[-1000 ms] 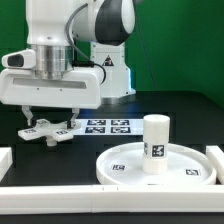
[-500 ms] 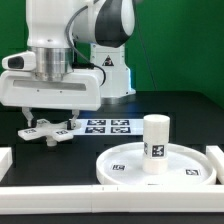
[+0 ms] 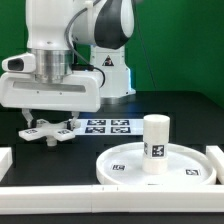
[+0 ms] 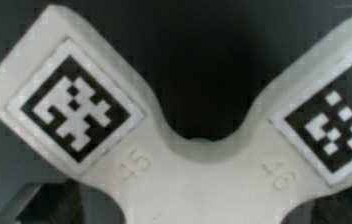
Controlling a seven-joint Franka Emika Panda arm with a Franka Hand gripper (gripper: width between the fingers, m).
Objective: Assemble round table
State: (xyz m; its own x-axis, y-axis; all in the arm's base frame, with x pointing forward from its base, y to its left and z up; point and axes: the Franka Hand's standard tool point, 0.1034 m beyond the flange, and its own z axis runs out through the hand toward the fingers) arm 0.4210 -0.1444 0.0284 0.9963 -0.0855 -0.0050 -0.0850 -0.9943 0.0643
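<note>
The white cross-shaped foot (image 3: 47, 131) stands on its short peg on the black table at the exterior view's left. My gripper (image 3: 50, 122) hangs straight down over it, jaws open, a finger on either side of the foot's middle. In the wrist view the foot (image 4: 182, 165) fills the picture, with two tagged arms spreading away from its hub. The thick cylinder leg (image 3: 155, 143) stands upright on the large rimmed round disc (image 3: 120, 170) at the front right, well apart from my gripper.
The marker board (image 3: 108, 126) lies flat between the foot and the disc. Long white border rails run along the front (image 3: 100, 195), the left (image 3: 5, 158) and the right (image 3: 214, 160). The arm's base (image 3: 112, 62) stands behind.
My gripper has sunk very slightly toward the foot. The foot, the leg and the disc have not moved.
</note>
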